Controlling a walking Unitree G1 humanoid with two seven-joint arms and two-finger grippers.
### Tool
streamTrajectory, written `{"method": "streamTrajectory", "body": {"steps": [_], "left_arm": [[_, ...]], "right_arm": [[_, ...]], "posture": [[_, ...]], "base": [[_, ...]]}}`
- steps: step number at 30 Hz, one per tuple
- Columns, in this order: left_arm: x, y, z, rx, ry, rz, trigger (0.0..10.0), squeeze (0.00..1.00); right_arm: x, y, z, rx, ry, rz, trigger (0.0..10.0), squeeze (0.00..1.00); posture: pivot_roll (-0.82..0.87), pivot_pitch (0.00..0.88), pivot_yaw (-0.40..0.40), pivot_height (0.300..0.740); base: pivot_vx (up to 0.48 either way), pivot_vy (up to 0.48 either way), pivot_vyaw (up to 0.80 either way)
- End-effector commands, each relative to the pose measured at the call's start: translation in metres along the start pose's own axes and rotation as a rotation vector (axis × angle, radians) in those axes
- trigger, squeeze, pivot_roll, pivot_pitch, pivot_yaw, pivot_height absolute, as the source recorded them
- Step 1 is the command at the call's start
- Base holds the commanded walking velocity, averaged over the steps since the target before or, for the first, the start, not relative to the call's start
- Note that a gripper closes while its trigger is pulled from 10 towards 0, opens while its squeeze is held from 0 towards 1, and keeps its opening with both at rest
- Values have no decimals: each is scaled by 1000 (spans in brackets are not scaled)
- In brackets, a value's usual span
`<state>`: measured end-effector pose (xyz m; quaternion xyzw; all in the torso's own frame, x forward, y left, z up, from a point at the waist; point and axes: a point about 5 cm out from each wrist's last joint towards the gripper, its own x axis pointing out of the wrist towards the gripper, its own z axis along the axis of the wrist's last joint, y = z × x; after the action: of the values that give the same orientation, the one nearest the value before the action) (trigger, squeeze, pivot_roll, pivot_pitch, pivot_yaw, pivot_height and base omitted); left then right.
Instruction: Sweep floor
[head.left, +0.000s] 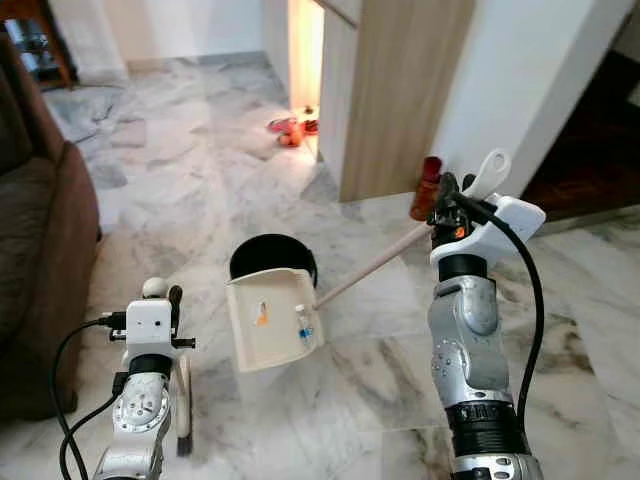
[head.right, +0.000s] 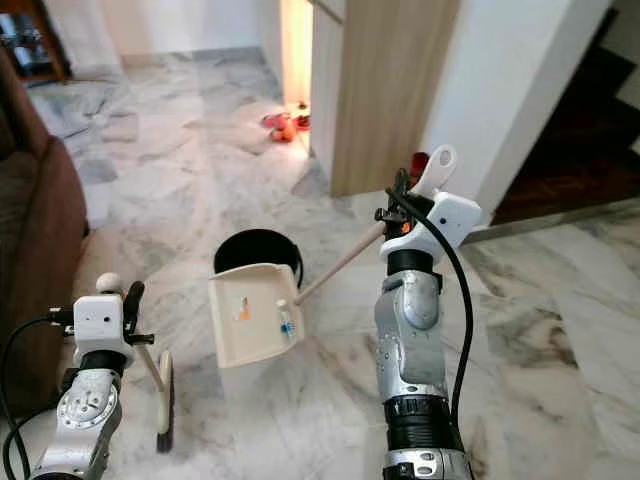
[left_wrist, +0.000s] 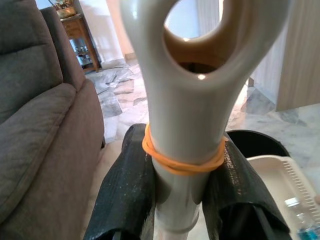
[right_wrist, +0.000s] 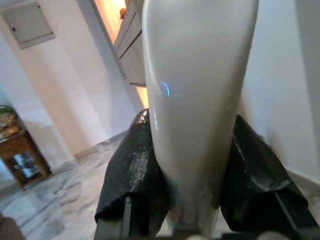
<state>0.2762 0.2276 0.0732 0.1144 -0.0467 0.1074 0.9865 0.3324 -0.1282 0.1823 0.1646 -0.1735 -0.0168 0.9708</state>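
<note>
**Both grippers grasping handles**

The left gripper (left_wrist: 176, 200) clamps the broom handle (left_wrist: 190, 115); its brush end is in view. Ahead, the dustpan (head.left: 268, 322) half hides a black bin (head.left: 272, 257). The right gripper (right_wrist: 195, 175) grasps the dustpan handle (right_wrist: 197, 90), which blocks its view.

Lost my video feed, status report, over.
Left gripper shut on broom handle. Right gripper shut on dustpan handle. Dustpan holds litter, tilted over black bin. Sofa close left.

Grey-veined marble floor (head.left: 380, 380) throughout; brown sofa (head.left: 40, 230) at the left edge; wood-panelled partition (head.left: 400, 90) and white wall (head.left: 520, 80) ahead; warm light through the doorway (head.left: 305, 50) beyond.
</note>
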Motion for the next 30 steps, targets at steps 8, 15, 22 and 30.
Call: {"method": "streamTrajectory", "body": {"steps": [8,15,22,30], "left_arm": [[2,-1,6,1,-43,6,10000,0],[2,0,7,-2,-45,10,10000,0],[2,0,7,-4,-48,13,10000,0],[2,0,7,-6,-52,19,10000,0]], "right_arm": [[8,8,25,41,-126,31,10000,0],[7,11,24,50,-111,51,10000,0],[8,13,23,86,-101,52,10000,0],[9,17,26,93,-113,69,10000,0]], "posture": [[162,0,-21,740],[162,0,-22,740],[166,0,-25,740],[165,0,-26,740]], "base": [[272,0,0],[273,0,211],[275,0,145],[274,0,0]]}}
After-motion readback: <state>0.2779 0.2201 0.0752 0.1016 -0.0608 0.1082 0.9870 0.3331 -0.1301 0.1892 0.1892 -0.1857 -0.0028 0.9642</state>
